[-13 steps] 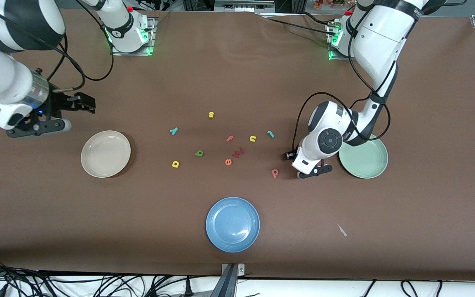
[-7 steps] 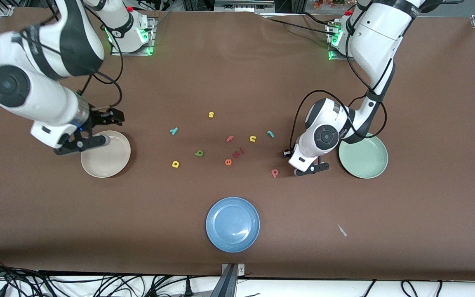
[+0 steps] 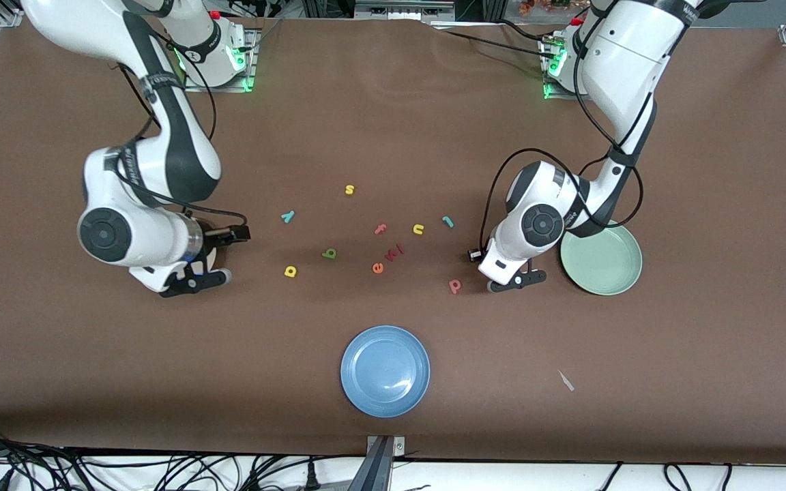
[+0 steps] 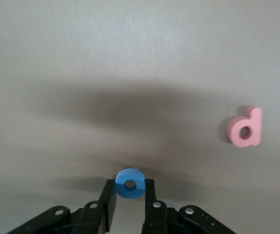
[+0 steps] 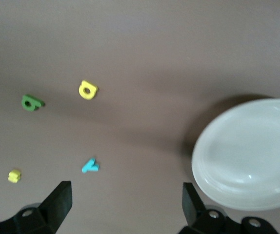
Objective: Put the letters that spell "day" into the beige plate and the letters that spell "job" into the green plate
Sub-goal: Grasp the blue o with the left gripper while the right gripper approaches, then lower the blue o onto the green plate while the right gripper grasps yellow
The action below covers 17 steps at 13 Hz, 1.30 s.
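The left gripper (image 4: 130,195) pinches the blue "o" (image 4: 130,183) low beside the green plate (image 3: 621,279) — apparently just off the table — while the right gripper (image 5: 125,204), jaws spread, hovers near the beige plate (image 5: 247,156).

Left end effector (image 3: 514,281) low beside green plate (image 3: 602,260); blue plate (image 3: 385,370) nearest camera.

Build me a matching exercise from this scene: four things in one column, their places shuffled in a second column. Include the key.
Things
1. blue ring-shaped foam letter
2. pink loop-and-stem foam letter
3. round pale green plate
4. round blue plate

Places
A. nearest the front camera of these four
B. lying flat and free, beside the left tool
C. pinched between that tool's fingers
D. farthest toward the left arm's end of the brown table

Pairs: 1-C, 2-B, 3-D, 4-A
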Available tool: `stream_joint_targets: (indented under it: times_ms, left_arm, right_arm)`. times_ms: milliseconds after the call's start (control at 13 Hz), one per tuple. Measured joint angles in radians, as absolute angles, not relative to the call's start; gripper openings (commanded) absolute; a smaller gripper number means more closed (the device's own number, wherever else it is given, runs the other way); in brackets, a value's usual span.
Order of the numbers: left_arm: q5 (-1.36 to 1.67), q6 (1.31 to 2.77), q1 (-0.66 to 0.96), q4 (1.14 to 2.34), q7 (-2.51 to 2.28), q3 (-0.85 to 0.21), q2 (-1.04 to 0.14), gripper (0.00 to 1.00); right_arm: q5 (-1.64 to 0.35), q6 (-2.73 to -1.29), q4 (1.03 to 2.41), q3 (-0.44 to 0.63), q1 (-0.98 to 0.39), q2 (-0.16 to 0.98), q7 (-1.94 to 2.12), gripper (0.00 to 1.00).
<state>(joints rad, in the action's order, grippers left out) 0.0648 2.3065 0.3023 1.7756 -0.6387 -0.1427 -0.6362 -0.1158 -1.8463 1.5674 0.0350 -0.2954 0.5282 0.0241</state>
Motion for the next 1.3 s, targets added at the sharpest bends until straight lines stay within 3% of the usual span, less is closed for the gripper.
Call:
stream_joint_targets:
  times_ms: [384, 844, 1305]
  left_arm:
    - [-0.08, 2.131, 0.199, 1.774, -0.494, -0.105, -0.527, 0.24]
    - [-0.081, 2.119, -0.016, 1.801, -0.162, -0.103, -0.522, 0.24]
    - [-0.081, 2.12, -0.015, 1.854, -0.152, -0.114, -0.543, 0.25]
  right_arm:
    - [-0.117, -2.031, 1.578, 0.035, -0.361, 0.612, -0.053, 1.0]
    - [-0.117, -2.265, 1.688, 0.035, -0.417, 0.629, -0.12, 1.0]
    - [-0.117, -2.395, 1.733, 0.035, -0.423, 0.673, -0.12, 0.95]
